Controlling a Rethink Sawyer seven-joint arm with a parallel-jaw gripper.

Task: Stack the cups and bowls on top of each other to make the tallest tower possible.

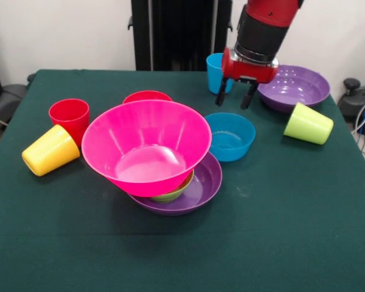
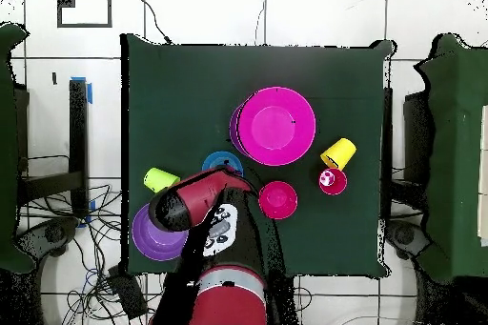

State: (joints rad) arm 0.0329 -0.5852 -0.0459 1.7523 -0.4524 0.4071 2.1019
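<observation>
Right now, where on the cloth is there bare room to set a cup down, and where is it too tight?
The widest bare patch is the near strip of the table, in front of the pink bowl and its purple bowl. A smaller one lies between the blue bowl and the tipped lime cup. The far side is crowded around the gripper.
</observation>
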